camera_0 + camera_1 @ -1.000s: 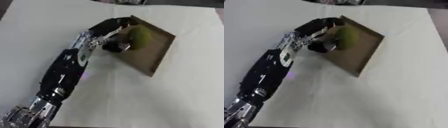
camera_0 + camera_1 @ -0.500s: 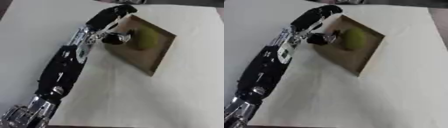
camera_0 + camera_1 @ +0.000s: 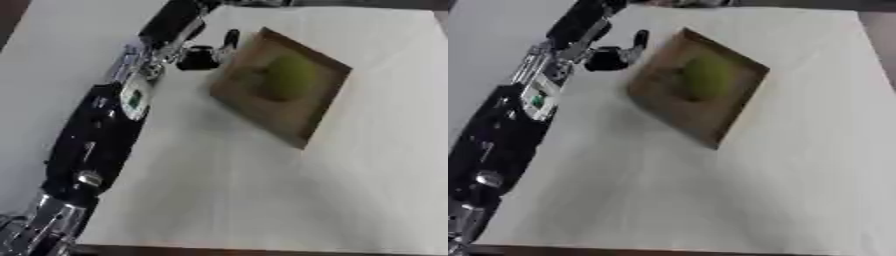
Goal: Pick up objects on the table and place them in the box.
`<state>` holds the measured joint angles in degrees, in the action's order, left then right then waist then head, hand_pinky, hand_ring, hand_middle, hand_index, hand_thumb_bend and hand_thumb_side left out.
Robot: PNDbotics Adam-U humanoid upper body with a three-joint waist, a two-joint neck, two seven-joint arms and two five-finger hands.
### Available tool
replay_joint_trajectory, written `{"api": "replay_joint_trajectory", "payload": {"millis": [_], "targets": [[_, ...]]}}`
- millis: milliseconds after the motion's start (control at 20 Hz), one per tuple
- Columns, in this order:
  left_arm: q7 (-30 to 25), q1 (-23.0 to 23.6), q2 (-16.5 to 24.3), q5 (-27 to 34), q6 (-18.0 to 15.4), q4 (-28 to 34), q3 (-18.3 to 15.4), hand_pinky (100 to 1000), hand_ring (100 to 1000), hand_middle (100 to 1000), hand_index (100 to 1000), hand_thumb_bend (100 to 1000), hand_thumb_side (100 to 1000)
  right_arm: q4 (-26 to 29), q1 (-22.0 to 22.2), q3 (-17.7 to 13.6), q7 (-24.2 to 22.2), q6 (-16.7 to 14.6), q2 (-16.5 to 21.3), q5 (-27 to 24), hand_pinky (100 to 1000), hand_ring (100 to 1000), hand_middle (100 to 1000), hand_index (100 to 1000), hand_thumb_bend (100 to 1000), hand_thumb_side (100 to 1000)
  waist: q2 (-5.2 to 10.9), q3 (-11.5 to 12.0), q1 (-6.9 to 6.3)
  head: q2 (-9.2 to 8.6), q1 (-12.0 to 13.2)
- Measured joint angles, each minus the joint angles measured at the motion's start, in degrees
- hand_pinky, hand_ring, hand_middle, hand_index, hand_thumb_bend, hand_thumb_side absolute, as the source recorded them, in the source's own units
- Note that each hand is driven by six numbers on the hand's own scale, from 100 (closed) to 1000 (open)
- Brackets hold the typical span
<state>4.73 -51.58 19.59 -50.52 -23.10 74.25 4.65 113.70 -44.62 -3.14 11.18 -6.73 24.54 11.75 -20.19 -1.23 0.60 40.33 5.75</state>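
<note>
Left eye view: the left hand [image 3: 203, 50] sits in the upper left of the frame, just beside the left rim of the brown box [image 3: 308, 131], its fingers apart and holding nothing, one finger [image 3: 230, 38] pointing up toward the top edge. A round yellow-green object [image 3: 289, 76] lies inside the box, in its upper middle part, well clear of the hand. The box rests askew on the white table [image 3: 262, 200], and the black arm [image 3: 96, 135] runs from the lower left corner up to the hand.
</note>
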Motion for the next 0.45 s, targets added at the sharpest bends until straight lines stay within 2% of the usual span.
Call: {"api": "replay_joint_trajectory", "payload": {"millis": [150, 200, 250, 450], "targets": [[2.60, 2.91, 4.12, 2.70, 0.54, 4.28, -1.60, 727, 798, 755, 862, 100, 244, 0.00, 0.60, -0.37, 0.76, -0.07, 0.93, 0.29, 834, 709, 600, 685, 100, 508, 0.14, 1.13, -0.26, 0.39, -1.12], [3.45, 3.98, 5.43, 3.55, 0.97, 5.68, -2.15, 721, 795, 752, 860, 100, 265, 0.00, 0.81, -0.42, 0.92, -0.09, 1.12, 0.37, 834, 709, 600, 685, 100, 480, 0.17, 1.36, -0.33, 0.42, -1.42], [4.29, 5.17, 6.73, 4.37, 1.53, 6.99, -2.74, 719, 794, 749, 859, 100, 317, 0.00, 0.94, -0.52, 1.12, -0.09, 1.38, 0.50, 834, 709, 600, 685, 100, 512, 0.24, 1.67, -0.45, 0.43, -1.76], [7.65, 10.42, 11.97, 7.37, 4.46, 11.82, -5.82, 696, 784, 740, 852, 100, 462, 0.00, 1.39, -1.01, 1.76, -0.01, 2.16, 0.86, 834, 709, 599, 685, 100, 521, 0.31, 2.74, -0.42, 0.43, -2.65]]}}
